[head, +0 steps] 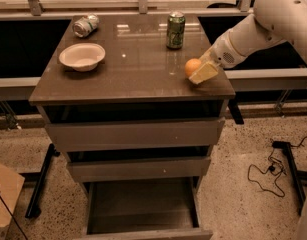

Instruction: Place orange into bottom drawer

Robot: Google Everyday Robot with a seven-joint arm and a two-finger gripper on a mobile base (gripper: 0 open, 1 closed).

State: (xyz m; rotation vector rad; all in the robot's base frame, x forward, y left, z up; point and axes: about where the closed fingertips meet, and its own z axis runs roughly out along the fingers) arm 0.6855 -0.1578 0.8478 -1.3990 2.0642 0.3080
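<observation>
We are early in the task. The orange (192, 66) sits on the cabinet top (128, 76), near its front right corner. The gripper (202, 74) is right against the fruit's right side, but we cannot tell whether it has closed on it or merely touches it. The bottom drawer (143, 206) stands pulled out with nothing showing inside, so the opening is done. What remains, as we judge it, is to secure the orange, lift it, carry it down past the two upper drawers and release it inside. The bowl (82, 56) and upright can (175, 30) stand well apart.
</observation>
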